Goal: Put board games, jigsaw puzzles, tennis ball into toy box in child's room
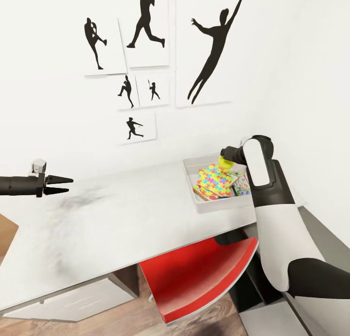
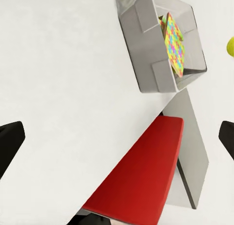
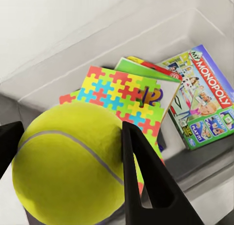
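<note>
Left tool: my black two-fingered left tool (image 1: 62,185) hangs over the left part of the long white-topped worktop (image 1: 121,214), its fingers spread apart and pinching nothing.
Wall: black athlete-silhouette pictures (image 1: 146,49) hang on the white wall behind the worktop.
Worktop: bare and white between my two arms; a red curved chair seat (image 1: 204,273) sits tucked beneath its front edge, above wood-plank floor.
Toy box: the shallow grey rectangular bin with sloping sides (image 1: 190,168) stands on the right end of the worktop, near the wall.
Jigsaw puzzles: a thin board of interlocking yellow, pink, green and blue pieces (image 3: 122,96) lies tilted inside the bin, on top of the pile; a second one I cannot make out for sure.
Board games: a light blue printed Monopoly box (image 3: 202,101) lies flat in the bin beside the puzzle; a green-topped box (image 3: 144,69) pokes out from under it.
Right tool: my right tool (image 3: 68,178) is above the bin, fingers pinching the small yellow-green tennis ball (image 3: 68,166).
</note>
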